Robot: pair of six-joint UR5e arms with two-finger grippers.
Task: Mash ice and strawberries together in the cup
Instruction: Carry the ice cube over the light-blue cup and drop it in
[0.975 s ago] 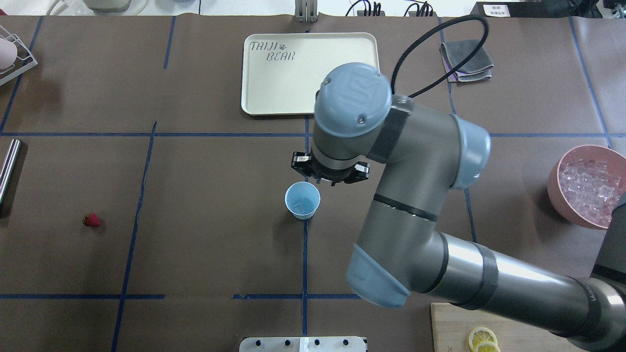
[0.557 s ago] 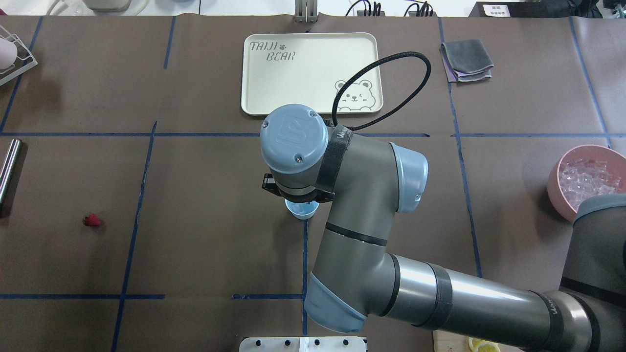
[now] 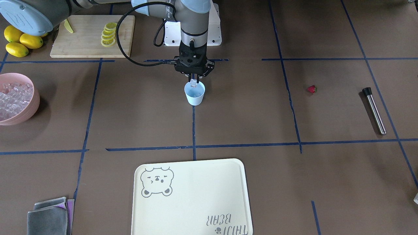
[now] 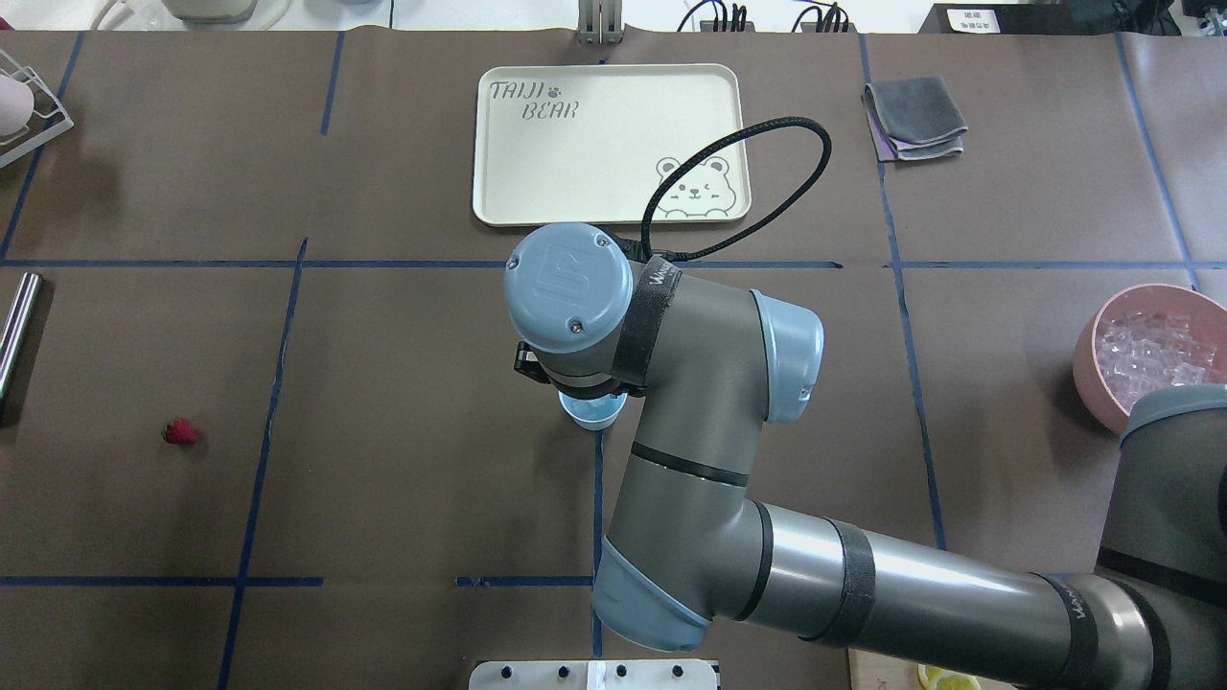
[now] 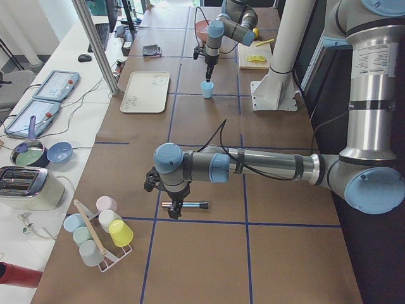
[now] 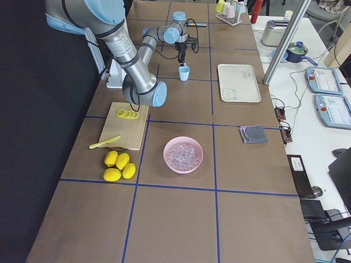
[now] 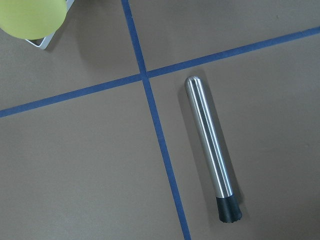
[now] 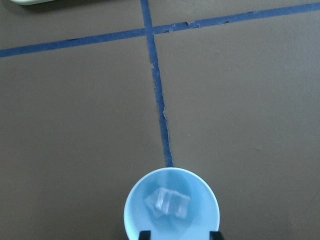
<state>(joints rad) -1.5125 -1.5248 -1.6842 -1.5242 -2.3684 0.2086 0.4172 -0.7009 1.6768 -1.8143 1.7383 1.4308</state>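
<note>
The small pale blue plastic cup [image 3: 194, 93] is standing upright at the worktop's [image 3: 248, 117] middle with clear ice cubes [image 8: 168, 203] lying inside. A clear ice cube [image 3: 194, 82] is falling from the right claw [image 3: 194, 80] just above its mouth. The small red strawberry [image 3: 312, 88] is lying well apart. The left claw is open and empty.

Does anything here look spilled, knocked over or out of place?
Nothing looks spilled or damaged. The cup stands upright with ice inside, under the right gripper. The only oddity is the strawberry, lying alone on the bare table, far from the cup. The steel rod lies flat on the table.
</note>
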